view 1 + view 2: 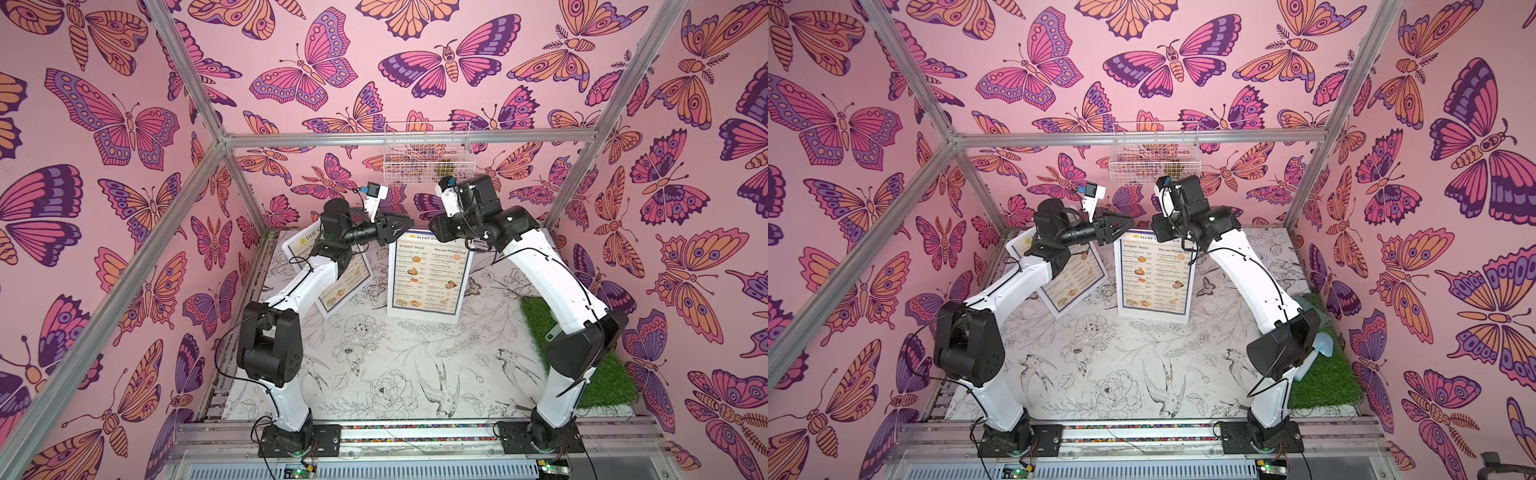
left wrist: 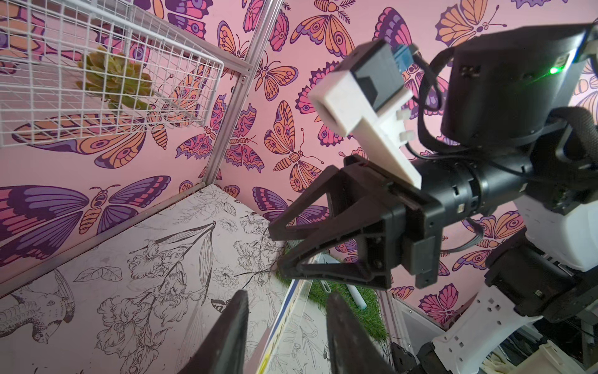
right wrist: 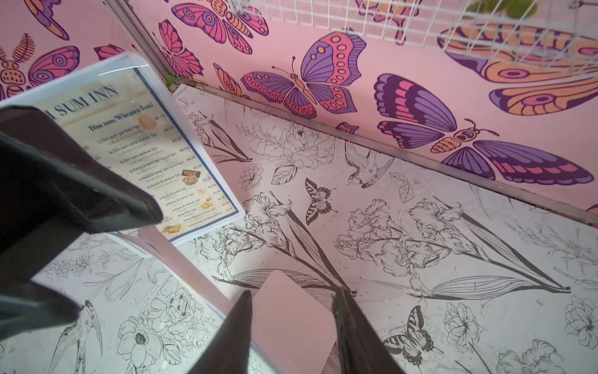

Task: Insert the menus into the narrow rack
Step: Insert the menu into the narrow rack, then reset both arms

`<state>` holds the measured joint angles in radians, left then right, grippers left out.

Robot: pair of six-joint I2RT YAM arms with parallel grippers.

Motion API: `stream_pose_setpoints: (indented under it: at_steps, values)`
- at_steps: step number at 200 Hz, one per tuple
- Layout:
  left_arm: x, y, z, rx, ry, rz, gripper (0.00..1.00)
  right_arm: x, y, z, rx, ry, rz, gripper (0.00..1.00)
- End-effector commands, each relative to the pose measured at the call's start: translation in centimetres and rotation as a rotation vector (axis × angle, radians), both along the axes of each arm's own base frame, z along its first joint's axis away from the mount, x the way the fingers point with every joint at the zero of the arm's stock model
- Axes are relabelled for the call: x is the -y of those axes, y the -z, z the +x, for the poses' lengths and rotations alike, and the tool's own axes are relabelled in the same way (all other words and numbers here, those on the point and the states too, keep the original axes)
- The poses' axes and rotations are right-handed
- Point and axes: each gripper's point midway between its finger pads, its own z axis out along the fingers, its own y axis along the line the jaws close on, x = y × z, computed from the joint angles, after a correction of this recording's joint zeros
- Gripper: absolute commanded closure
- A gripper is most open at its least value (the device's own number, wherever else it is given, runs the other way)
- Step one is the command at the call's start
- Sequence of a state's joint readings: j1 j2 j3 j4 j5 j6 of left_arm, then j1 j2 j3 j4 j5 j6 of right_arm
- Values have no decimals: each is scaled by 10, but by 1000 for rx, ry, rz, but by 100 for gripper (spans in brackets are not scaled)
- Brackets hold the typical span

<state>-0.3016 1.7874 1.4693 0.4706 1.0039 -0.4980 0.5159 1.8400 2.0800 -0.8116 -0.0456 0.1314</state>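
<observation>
One cream, blue-bordered laminated menu sheet point(image 1: 428, 278) is seen upright at the centre, its top edge between the half-open left gripper point(image 1: 407, 225) and right gripper point(image 2: 276, 249); a firm pinch cannot be confirmed. A second menu point(image 1: 351, 286) stands beneath the left arm point(image 1: 307, 282). Being stiff and slick, each is probably best pinched near a top corner.

Surface: table point(image 1: 395, 353), white covering with black line-drawn flowers and birds.
Left rear: one menu point(image 1: 351, 286) standing on it.
Right edge: green grass mat point(image 1: 606, 386).

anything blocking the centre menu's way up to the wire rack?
Nothing visible in the gap between the menu and the rack. A plant sits inside the rack, right of its middle, and may crowd it.
</observation>
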Motion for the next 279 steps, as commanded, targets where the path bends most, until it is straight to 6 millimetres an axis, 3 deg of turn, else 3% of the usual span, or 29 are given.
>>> stream_pose_setpoints:
  at_steps: [1,29,104,153,177,190,204,224,239,247,250,255,267,279]
  values:
    - [-4,-13,-7,49,-10,-4,57,0,-30,-5,65,1,46,56]
    - [-5,-13,-8,47,-13,-4,55,1,-32,-5,66,0,44,56]
    - [-9,-11,-8,50,-35,10,54,-4,2,-13,4,-12,30,57]
    - [-14,-10,-7,49,-59,12,53,-5,-8,-12,25,-13,40,57]
    - [-22,-12,-5,48,-113,22,51,-8,-2,-13,8,-23,46,57]
    - [-31,-13,-3,43,-176,49,48,-8,-12,-12,42,-32,50,56]
    - [-44,-17,-4,45,-266,87,42,-4,-36,-11,111,-28,57,55]
    - [-73,-20,-14,53,-446,167,30,11,-76,-13,215,-1,62,48]
    - [-101,-13,-25,36,-603,219,19,25,-92,-22,275,29,65,37]
    - [-116,-5,-31,12,-682,236,12,34,-93,-28,298,49,68,30]
    - [-122,-12,-41,26,-706,226,10,35,-87,-29,292,54,63,26]
    - [-129,-7,-48,16,-736,229,6,44,-98,-40,331,69,85,19]
    - [-143,12,-65,-28,-797,231,3,55,-83,-54,340,87,91,1]
    - [-156,38,-80,-77,-852,236,1,69,-66,-68,349,116,95,1]
